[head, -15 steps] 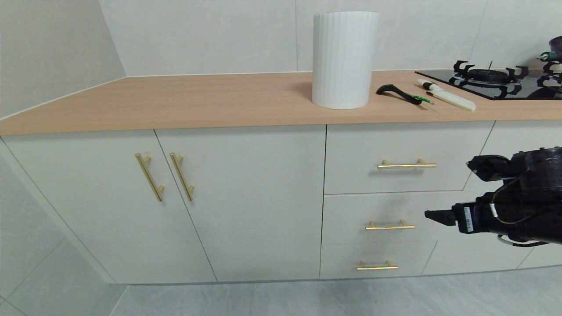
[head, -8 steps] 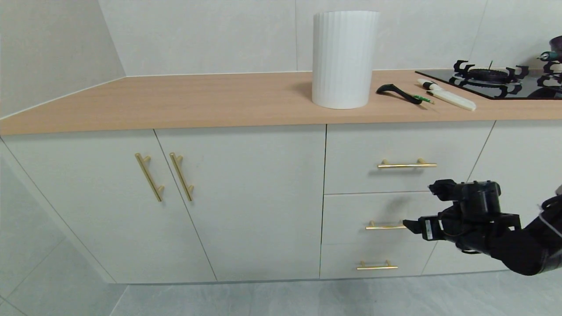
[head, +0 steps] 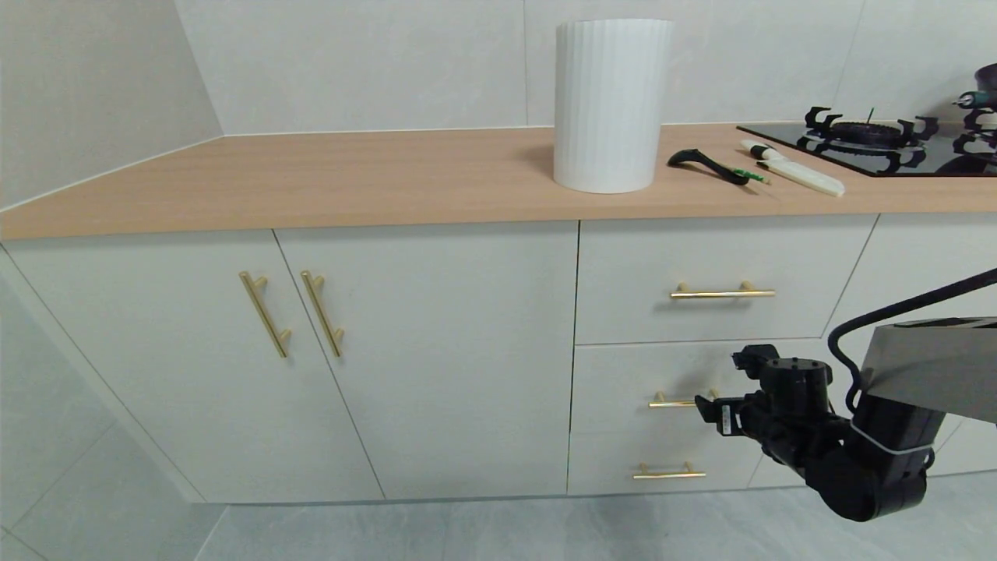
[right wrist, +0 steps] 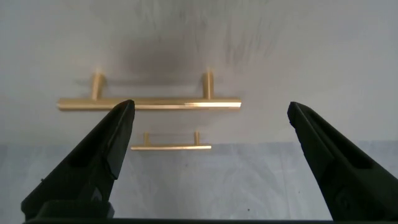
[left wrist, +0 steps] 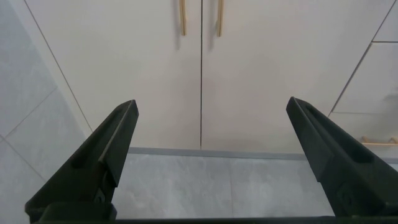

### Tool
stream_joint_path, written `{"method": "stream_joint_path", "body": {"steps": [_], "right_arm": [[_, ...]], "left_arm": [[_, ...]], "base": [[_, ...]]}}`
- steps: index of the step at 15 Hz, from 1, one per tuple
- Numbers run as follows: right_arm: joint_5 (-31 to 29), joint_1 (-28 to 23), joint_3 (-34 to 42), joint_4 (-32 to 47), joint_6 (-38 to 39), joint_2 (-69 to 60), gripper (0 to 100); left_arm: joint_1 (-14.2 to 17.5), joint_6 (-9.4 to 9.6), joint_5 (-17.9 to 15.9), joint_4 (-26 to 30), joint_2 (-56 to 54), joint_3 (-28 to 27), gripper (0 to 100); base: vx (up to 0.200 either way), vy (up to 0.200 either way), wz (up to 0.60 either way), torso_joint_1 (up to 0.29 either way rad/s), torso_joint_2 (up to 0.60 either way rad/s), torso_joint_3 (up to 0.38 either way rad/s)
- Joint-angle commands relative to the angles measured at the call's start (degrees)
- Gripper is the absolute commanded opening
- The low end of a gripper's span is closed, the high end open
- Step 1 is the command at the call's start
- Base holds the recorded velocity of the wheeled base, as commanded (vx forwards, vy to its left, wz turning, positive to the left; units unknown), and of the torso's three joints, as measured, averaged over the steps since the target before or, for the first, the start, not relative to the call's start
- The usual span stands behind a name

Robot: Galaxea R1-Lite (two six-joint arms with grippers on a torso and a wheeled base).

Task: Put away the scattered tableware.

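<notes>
1. Right gripper (head: pixel 716 380) has swung in from the right and lower, and now sits at the right end of the middle drawer handle (head: pixel 678 402); whether they touch cannot be told.
2. Its jaws are spread wide and hold nothing.
3. A curved black utensil (head: pixel 707 166) and a long white knife (head: pixel 793 173) lie side by side near the countertop's (head: pixel 350 175) front edge toward its right end, between the white ribbed canister (head: pixel 607 105) and the hob (head: pixel 864 144), unmoved.
4. Left gripper (left wrist: pixel 211 118) is wide apart and empty, facing the cupboard doors (left wrist: pixel 249 74).
</notes>
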Motion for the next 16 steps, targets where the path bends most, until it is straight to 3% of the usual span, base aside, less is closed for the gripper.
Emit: {"method": "stream_joint_path", "body": {"steps": [1, 10, 16], "right_arm": [[-0.9, 0.1, -2.1, 0.0, 0.5, 3.8, 100], [-5.1, 0.1, -7.3, 0.0, 2.8, 6.9, 100], [-5.0, 0.1, -6.2, 0.4, 2.5, 6.9, 100]], "left_arm": [[0.0, -0.02, 0.0, 0.0, 0.0, 0.0, 100], [0.0, -0.02, 0.0, 0.0, 0.0, 0.0, 100], [0.0, -0.02, 0.0, 0.0, 0.0, 0.0, 100]], "base": [[0.0, 0.0, 0.0, 0.0, 0.0, 0.0], [0.0, 0.0, 0.0, 0.0, 0.0, 0.0], [0.0, 0.0, 0.0, 0.0, 0.0, 0.0]]}}
